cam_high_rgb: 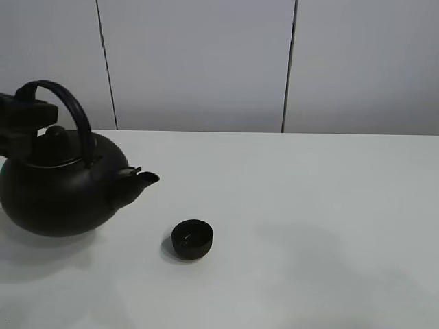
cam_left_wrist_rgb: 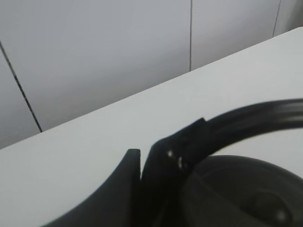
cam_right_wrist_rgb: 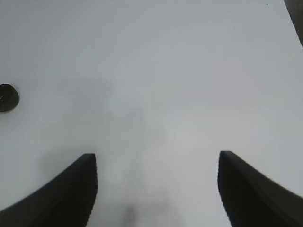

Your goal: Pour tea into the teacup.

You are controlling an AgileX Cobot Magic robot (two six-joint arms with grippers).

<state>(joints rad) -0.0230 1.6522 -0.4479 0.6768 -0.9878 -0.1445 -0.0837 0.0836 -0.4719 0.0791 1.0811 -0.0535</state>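
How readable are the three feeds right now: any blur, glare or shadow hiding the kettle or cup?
Exterior high view: soft even light, no glare; kettle and cup read as flat black, faint shadows beside them. Left wrist view: left tool and kettle handle sit close, blurred. Right wrist view: right tool soft-edged, cup small, cut by the frame.

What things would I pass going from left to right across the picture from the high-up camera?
Big black kettle → its spout → little black teacup → then only white table up to the right edge.
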